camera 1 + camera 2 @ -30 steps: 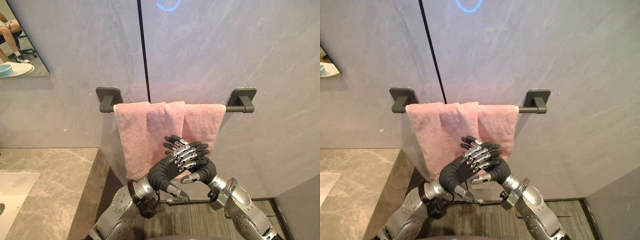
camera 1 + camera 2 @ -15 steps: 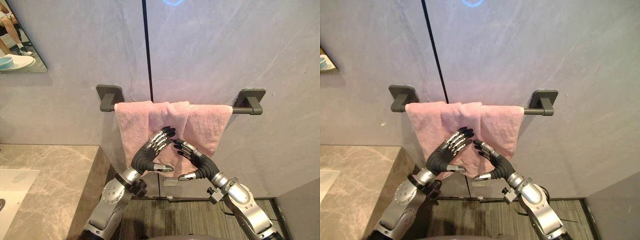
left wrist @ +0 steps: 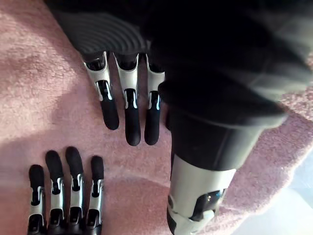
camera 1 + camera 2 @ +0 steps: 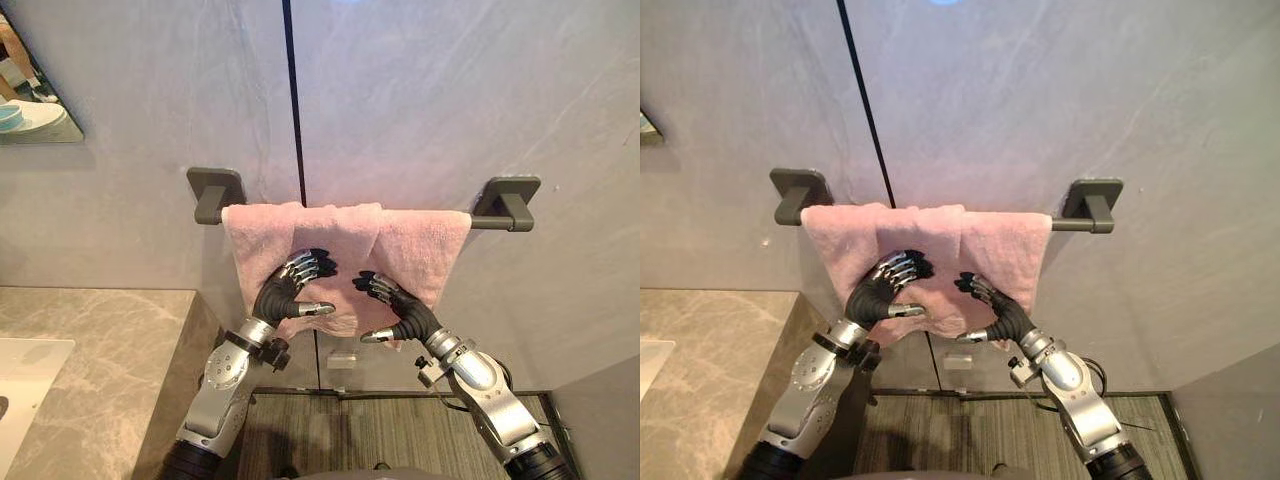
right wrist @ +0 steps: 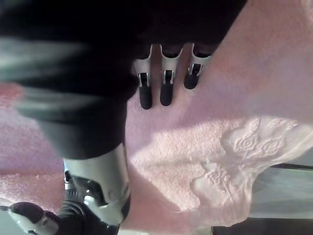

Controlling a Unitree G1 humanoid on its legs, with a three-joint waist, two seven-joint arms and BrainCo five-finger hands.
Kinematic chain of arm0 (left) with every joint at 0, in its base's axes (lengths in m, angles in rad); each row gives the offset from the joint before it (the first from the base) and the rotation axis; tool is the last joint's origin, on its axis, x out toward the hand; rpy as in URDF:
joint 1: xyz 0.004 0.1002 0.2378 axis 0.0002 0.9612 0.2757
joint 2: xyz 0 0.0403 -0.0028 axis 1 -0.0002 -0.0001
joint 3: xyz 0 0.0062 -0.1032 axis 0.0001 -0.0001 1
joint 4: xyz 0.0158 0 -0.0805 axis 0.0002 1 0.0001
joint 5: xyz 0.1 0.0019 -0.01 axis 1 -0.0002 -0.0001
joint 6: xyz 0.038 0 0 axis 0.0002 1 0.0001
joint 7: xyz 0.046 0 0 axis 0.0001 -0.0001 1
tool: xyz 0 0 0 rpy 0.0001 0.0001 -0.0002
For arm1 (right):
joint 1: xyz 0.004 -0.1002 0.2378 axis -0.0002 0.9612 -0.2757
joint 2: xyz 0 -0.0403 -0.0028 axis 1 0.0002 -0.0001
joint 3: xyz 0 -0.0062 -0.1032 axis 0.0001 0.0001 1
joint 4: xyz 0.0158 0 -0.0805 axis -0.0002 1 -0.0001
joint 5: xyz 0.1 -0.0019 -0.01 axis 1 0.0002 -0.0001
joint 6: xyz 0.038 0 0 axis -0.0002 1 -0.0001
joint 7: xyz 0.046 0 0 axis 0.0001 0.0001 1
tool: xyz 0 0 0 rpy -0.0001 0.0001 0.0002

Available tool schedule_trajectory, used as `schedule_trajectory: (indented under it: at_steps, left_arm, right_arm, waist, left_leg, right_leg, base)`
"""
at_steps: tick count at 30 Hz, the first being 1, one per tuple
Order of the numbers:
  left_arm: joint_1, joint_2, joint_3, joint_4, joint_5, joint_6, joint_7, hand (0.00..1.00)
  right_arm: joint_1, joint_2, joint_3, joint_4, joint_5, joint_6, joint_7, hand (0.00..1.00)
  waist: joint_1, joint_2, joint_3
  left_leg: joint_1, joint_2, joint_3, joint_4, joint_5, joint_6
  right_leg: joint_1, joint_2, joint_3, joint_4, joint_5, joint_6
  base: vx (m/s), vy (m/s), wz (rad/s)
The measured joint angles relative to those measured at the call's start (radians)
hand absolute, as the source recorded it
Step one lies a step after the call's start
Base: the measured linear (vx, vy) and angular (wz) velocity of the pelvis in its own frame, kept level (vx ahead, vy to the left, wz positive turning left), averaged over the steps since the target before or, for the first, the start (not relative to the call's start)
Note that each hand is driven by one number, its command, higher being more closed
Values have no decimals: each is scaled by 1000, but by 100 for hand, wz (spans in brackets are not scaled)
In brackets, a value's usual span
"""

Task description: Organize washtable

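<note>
Pink towel (image 4: 425,250) hangs over a dark towel bar (image 4: 484,222) on the grey wall (image 4: 420,100), bunched into overlapping folds at its middle, with both of the robot's palms spread against it. The left hand (image 4: 285,293) lies flat on the cloth, fingers straight and thumb held out to the side, grasping nothing. The right hand (image 4: 398,310) sits just beside it, close enough that its fingertips show in the left wrist view, and is likewise open, with only its fingertips on the terry. Below the right hand's fingers the towel's embossed hem (image 5: 244,147) hangs loose. A marble counter (image 4: 100,340) lies off beyond the left arm.

The step appears to be smoothing the towel out along the bar. Doing it well likely means keeping the fingers flat, sweeping the hands away from each other toward the bar's brackets, and pressing lightly, so the folds spread without the cloth being dragged off the bar.
</note>
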Motion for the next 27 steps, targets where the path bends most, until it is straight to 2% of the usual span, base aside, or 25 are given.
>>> schedule_trajectory:
  at_steps: [6, 16, 27]
  left_arm:
    - [0, -1, 14, 21, 0, -1, 9, 0]
    - [4, -18, 155, 25, 0, 0, 13, 0]
    - [47, -46, 232, -8, 0, 0, 10, 0]
  right_arm:
    - [-16, 19, -49, 21, -17, 0, -11, 0]
    - [-14, 56, -168, 27, -21, -1, -38, 0]
    - [8, 98, -271, 27, -39, -6, -54, 0]
  waist:
    - [1, -2, -1]
    - [0, -2, -1]
    - [-1, -2, -1]
  left_leg:
    - [-6, 0, -5, 0, 1, 0]
    - [-8, 1, -22, -3, 15, -3]
    - [-8, 1, -24, -2, 18, -4]
  right_leg:
    - [-2, 0, -5, -1, 0, 0]
    - [-1, 1, -24, 2, 4, -6]
    - [0, 0, -25, 0, 8, -6]
  base:
    - [-8, -12, 2]
    - [-45, -20, 5]
    - [-14, -4, 0]
